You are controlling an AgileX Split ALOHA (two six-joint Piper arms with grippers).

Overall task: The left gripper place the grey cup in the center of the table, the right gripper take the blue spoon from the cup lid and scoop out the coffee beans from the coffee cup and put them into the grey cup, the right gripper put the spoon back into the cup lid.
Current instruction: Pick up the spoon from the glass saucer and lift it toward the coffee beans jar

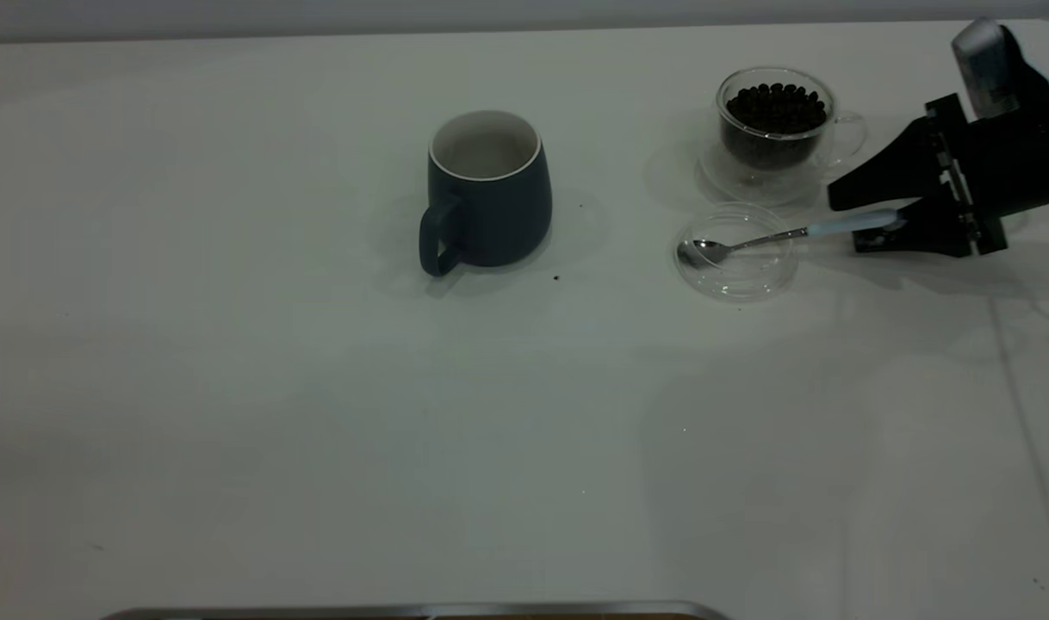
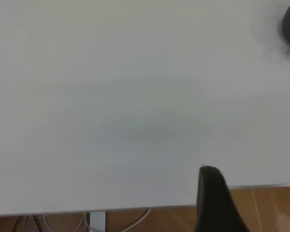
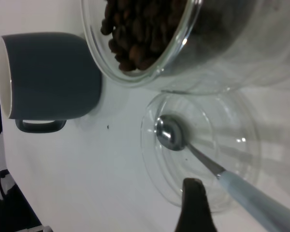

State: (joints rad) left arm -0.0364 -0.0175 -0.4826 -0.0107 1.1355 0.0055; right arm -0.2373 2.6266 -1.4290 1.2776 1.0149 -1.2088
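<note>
The grey cup (image 1: 490, 207) stands upright at the middle of the table (image 1: 318, 413), handle toward the front left; it shows white inside. The coffee cup (image 1: 774, 120) with coffee beans (image 1: 776, 108) stands at the back right. In front of it lies the cup lid (image 1: 748, 280) with the blue spoon (image 1: 774, 235), bowl in the lid and handle over its right rim. My right gripper (image 1: 845, 222) is open, its fingers either side of the handle's end. In the right wrist view one finger (image 3: 193, 208) stands beside the spoon (image 3: 170, 133). My left gripper (image 2: 253, 188) hangs open over the table's edge.
The coffee cup rests on a clear glass saucer (image 1: 748, 182). Two tiny dark specks (image 1: 556, 278) lie right of the grey cup. A metal strip (image 1: 421, 611) runs along the table's front edge. Wide bare tabletop lies at the left and front.
</note>
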